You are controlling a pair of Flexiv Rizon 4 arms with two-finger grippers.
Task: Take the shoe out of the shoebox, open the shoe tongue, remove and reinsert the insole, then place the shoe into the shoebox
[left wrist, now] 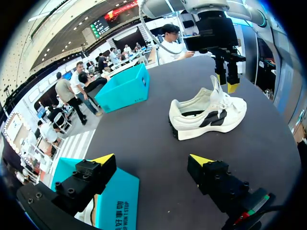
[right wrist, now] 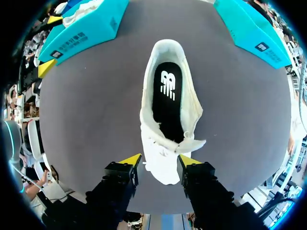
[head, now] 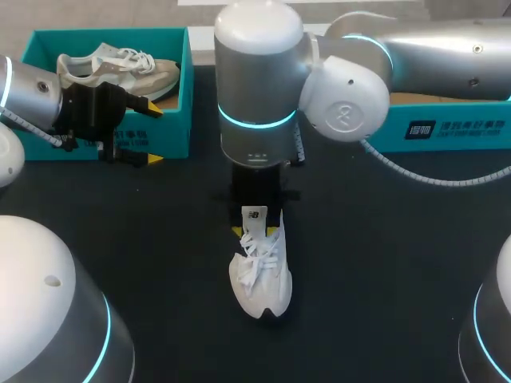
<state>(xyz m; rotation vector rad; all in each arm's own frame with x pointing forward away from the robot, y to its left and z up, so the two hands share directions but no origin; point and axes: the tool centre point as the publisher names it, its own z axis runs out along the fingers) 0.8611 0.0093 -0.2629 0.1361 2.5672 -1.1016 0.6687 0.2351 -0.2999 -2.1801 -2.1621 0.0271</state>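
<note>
White shoe (head: 260, 275) is out of the box, standing on the desk (head: 383, 263) at centre, toe toward the robot. Right arm (head: 263, 88) hangs over it, jaws open, straddling the lace and tongue (head: 255, 217) area, clamped on nothing that I can see. Left jaws are open wide, empty, just beside the shoebox (head: 172, 104) front wall, well apart from the shoe. Step looks like opening the tongue. Probably best to pinch only its top edge and fold it toward the toe, slowly, since nothing pins the shoe and it may slide or tip. Only the right wrist view looks down the opening: black insole (right wrist: 168, 93) seated flat. The left wrist view gives the side profile, tongue standing up beside the right jaws. The head view best shows the beige shoe (head: 120, 70) inside the shoebox.
</note>
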